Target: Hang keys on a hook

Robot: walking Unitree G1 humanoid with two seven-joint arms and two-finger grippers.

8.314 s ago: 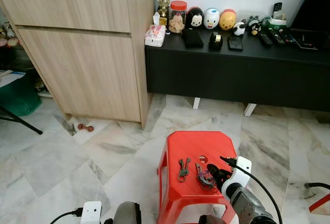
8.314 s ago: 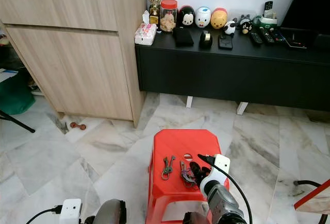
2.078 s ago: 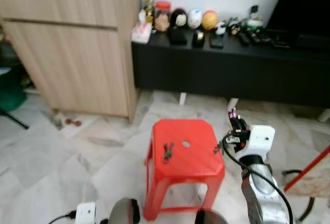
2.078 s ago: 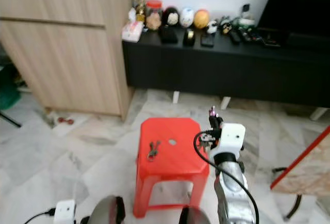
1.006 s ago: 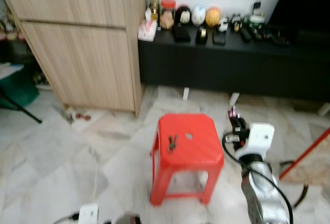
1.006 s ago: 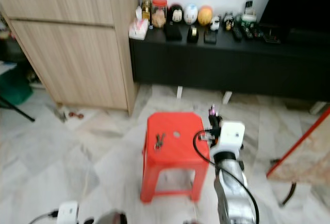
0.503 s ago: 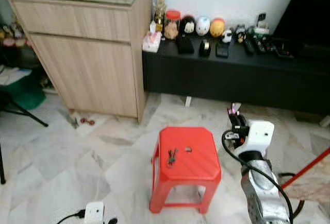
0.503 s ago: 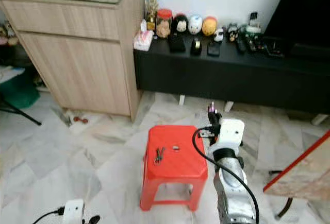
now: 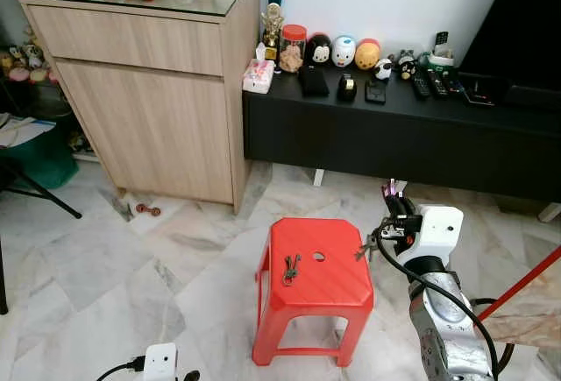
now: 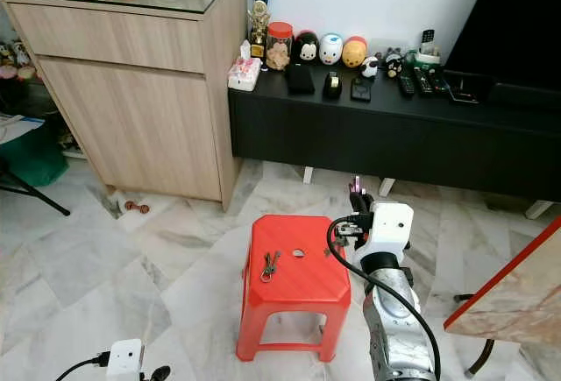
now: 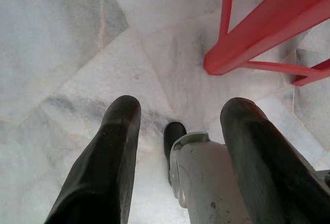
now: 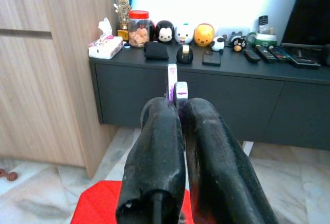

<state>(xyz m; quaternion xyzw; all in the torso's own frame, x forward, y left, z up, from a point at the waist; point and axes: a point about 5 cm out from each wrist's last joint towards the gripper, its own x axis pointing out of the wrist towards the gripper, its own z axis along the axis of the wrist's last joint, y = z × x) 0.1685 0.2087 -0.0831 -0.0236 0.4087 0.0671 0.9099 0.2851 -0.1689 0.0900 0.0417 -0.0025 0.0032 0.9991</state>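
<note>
My right gripper (image 9: 394, 204) is raised beside the right edge of a red plastic stool (image 9: 333, 286), shut on a bunch of keys (image 9: 365, 245). The bunch's purple-and-white tag (image 12: 174, 85) sticks out past the fingertips in the right wrist view, and its metal keys dangle below the hand. A second small bunch of keys (image 9: 290, 266) lies on the stool's seat, left of its centre hole. My left gripper (image 11: 181, 108) hangs low and open, pointing at the marble floor, with my foot (image 11: 175, 136) between its fingers and the stool's legs (image 11: 242, 44) close by.
A tall wooden cabinet (image 9: 149, 109) stands at the back left. A low black console (image 9: 394, 140) beside it carries a jar, figurines and remotes. A red-edged board (image 9: 526, 293) leans at the right, my left wrist's white housing shows at the bottom left, and a green bin (image 9: 31, 158) stands far left.
The camera has risen and drawn back, so the stool looks smaller and the cabinet top shows. The right gripper, earlier down at the keys on the seat, now holds one bunch up beside the stool.
</note>
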